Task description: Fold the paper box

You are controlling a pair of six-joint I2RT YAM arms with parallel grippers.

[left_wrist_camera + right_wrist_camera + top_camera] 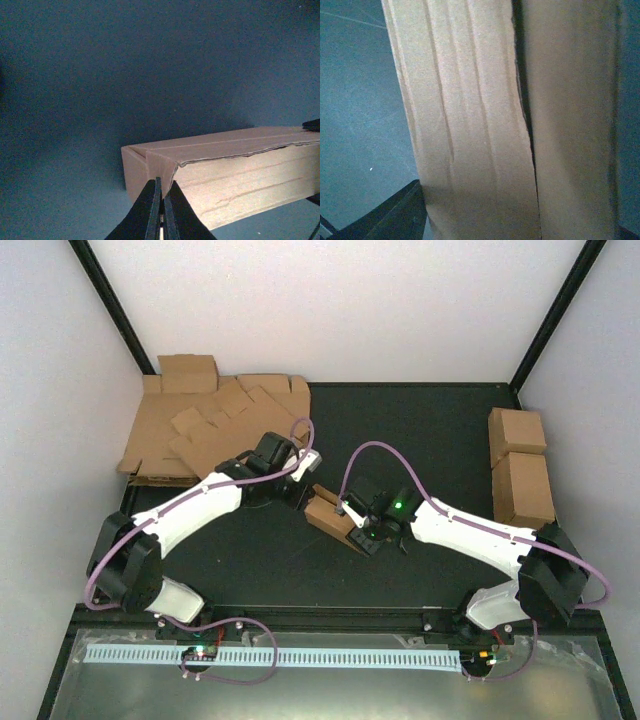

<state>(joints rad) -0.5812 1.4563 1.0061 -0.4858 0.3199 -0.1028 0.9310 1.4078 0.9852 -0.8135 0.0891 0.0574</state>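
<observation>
The paper box (330,515) is plain brown cardboard, already folded up into a small, long rectangular shape. It lies near the middle of the dark worktop (420,440), its long axis running diagonally from far-left to near-right in the top view. In the left wrist view the paper box (235,170) shows a closed end, and its top panel sits slightly lifted, leaving a thin seam along the long edge. Up close its side (470,125) bears lengthwise creases and a dark gap between two panels.
</observation>
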